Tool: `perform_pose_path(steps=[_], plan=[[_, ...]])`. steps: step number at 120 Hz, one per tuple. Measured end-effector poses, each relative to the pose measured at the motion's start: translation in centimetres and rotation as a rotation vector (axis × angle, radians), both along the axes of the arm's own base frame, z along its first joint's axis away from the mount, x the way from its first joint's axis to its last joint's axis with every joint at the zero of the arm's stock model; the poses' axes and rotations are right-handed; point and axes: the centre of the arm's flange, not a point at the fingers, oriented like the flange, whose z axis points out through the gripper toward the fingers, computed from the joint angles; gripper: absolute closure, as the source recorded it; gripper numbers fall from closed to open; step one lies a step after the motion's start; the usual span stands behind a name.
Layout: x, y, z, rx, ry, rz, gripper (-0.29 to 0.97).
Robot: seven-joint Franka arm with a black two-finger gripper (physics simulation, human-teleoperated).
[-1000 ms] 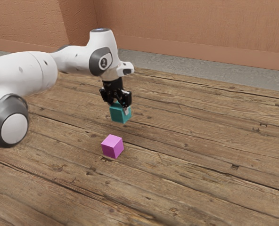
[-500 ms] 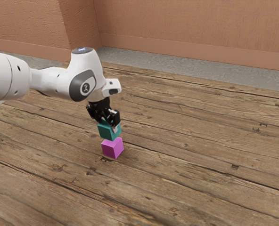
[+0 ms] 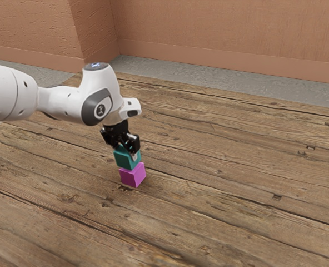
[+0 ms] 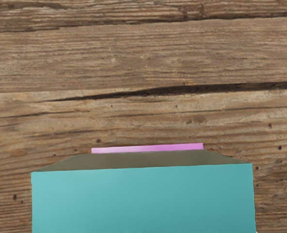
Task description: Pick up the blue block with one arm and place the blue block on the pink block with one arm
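Observation:
The teal-blue block [image 3: 126, 159] sits directly on top of the pink block [image 3: 133, 176] on the wooden table. My gripper [image 3: 123, 149] comes straight down from above and is shut on the blue block, its black fingers on two opposite sides. In the wrist view the blue block [image 4: 143, 199] lies just under my hand. Beyond it only a thin strip of the pink block [image 4: 147, 148] peeks out.
The wooden plank table [image 3: 237, 183] stretches out around the stack. A grey floor strip [image 3: 248, 80] and a brown wall [image 3: 237, 28] lie behind the table's far edge.
My arm carried the blue block from the back toward the front and down. It hung above the pink block half a second ago and now rests on it.

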Motion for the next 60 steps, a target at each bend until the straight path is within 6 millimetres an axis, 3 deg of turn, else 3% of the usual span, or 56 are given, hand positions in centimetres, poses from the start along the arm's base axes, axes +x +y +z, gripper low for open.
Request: perform_pose_path(steps=[17, 46, 53, 60], plan=[[0.1, 0.0, 0.0, 0.0, -0.003, 0.001, 0.31], [0.1, -0.8, 0.6, -0.008, -0.015, -0.015, 0.11], [0.2, -0.9, 1.4, -0.009, -0.027, -0.017, 0.08], [0.0, -1.2, 3.8, -0.009, -0.057, -0.024, 0.06]])
